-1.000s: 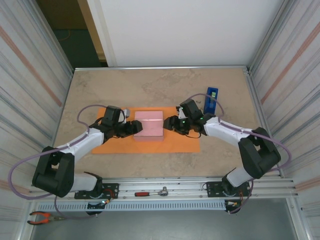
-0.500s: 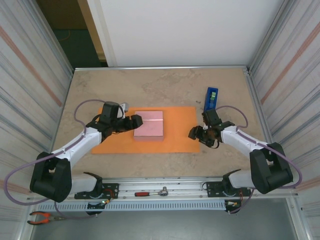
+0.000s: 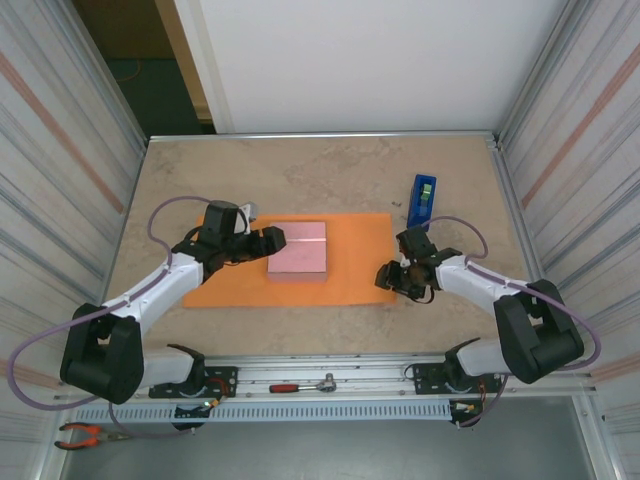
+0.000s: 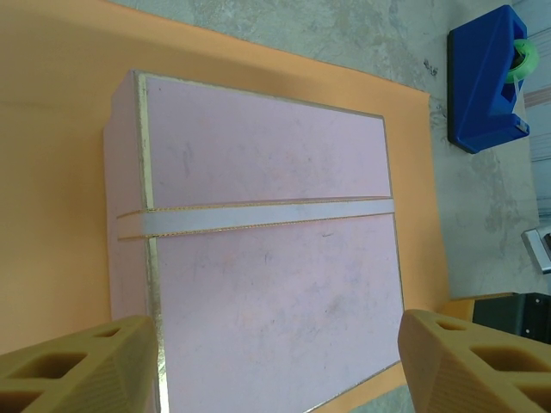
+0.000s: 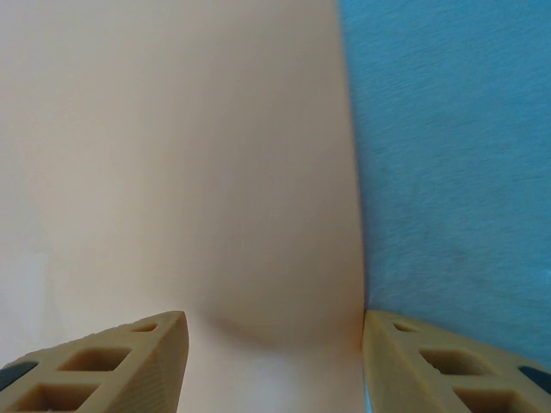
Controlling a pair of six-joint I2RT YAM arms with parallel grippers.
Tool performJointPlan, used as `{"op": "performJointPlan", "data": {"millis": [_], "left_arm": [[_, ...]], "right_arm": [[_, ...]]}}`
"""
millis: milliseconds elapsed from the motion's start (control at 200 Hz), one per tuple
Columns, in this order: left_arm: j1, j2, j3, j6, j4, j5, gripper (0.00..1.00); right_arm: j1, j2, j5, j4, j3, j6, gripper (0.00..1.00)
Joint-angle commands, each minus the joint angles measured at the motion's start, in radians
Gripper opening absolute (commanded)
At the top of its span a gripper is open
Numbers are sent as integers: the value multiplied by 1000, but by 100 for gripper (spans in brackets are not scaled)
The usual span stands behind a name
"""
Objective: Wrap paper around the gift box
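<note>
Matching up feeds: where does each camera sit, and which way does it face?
Top external: above and behind the bases, looking down at the table; both arms, left gripper, right gripper.
Left wrist: on the left arm, looking down past its fingers at the box.
Right wrist: close over a pale and a blue surface; its fingers.
Shared: top and left wrist show box, paper, tape dispenser.

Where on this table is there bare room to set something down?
Widest bare table: the far strip between the paper and the far edge, left of the tape dispenser. A narrower strip lies between the paper's near edge and the table's near edge. Crowded: left gripper beside the pink box, right gripper at the paper's right edge.
</note>
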Motion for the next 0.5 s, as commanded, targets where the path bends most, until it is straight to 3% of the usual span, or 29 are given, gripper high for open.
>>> {"op": "performJointPlan", "data": {"millis": [0, 256, 496], "left_arm": [[1, 4, 15, 15, 10, -5, 74], [1, 5, 18, 15, 17, 1, 75], [0, 7, 20, 13, 26, 6, 75]], "right_arm": [[41, 31, -15, 23, 30, 15, 54], [98, 46, 2, 80, 50, 48, 56], [24, 52, -88, 271, 31, 12, 65]]}}
